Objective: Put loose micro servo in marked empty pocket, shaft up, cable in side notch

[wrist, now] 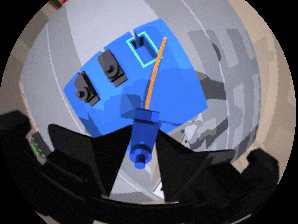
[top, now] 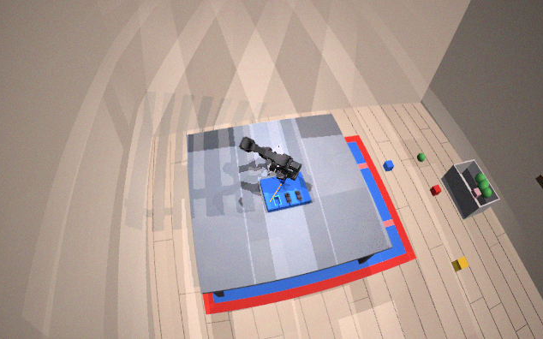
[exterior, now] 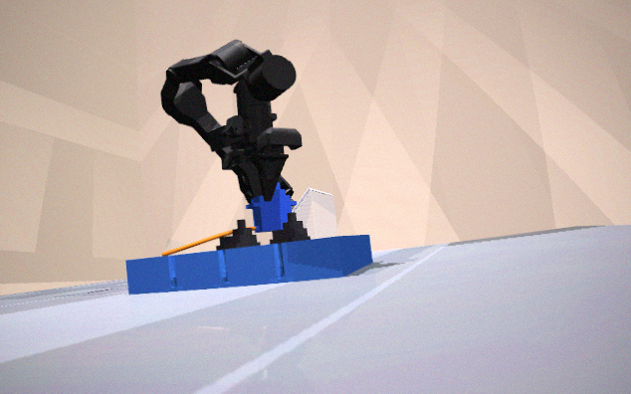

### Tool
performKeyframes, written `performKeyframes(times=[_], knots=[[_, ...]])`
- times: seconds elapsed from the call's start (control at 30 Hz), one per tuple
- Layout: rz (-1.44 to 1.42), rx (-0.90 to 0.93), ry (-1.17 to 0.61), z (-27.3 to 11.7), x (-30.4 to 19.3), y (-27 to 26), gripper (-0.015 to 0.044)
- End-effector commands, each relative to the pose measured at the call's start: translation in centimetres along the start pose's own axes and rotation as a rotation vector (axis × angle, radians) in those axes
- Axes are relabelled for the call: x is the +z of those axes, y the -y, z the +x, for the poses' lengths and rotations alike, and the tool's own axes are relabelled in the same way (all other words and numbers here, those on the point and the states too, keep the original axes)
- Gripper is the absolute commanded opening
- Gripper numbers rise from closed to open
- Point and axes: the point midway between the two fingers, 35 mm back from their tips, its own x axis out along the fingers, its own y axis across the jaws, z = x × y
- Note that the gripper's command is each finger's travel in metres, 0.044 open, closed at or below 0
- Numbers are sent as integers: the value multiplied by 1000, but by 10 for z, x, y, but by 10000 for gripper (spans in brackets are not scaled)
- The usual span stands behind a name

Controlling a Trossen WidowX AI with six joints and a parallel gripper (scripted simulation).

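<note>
The blue micro servo (exterior: 270, 216) (wrist: 145, 125) is held roughly upright a little above the blue deck (top: 267, 184) (exterior: 323, 259) (wrist: 185, 95). Its output shaft (wrist: 140, 164) points up. My gripper (exterior: 270, 198) is shut on its body. The orange cable (top: 276, 192) (exterior: 199, 241) (wrist: 155, 70) runs from the servo towards the marked pocket, its free end beside the outline. The empty pocket's green outline (top: 280, 199) (wrist: 136, 53) lies at one end of the row, with the side notch at the deck's edge. The arm hides most of the servo in the top view.
Two black servos (top: 288, 198) (top: 298, 195) (wrist: 113, 68) (wrist: 86, 90) stand in the neighbouring pockets and rise above the deck. A white block (exterior: 320, 214) stands behind the deck. A grey crate (top: 456, 193) and small coloured blocks are on the floor beyond the table.
</note>
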Motion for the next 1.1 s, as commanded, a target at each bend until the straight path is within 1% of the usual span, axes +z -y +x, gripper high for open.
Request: performKeyframes(times=[0.0, 0.47, 0.6, 0.97, 1.07], knots=[[9, 2, -5, -6, 1, 0, 0], [10, 3, -4, -6, 15, -20, 0], [10, 3, -4, -6, 23, -11, 0], [10, 0, -3, -5, 62, 34, 0], [10, 0, -2, -5, 64, 36, 0]])
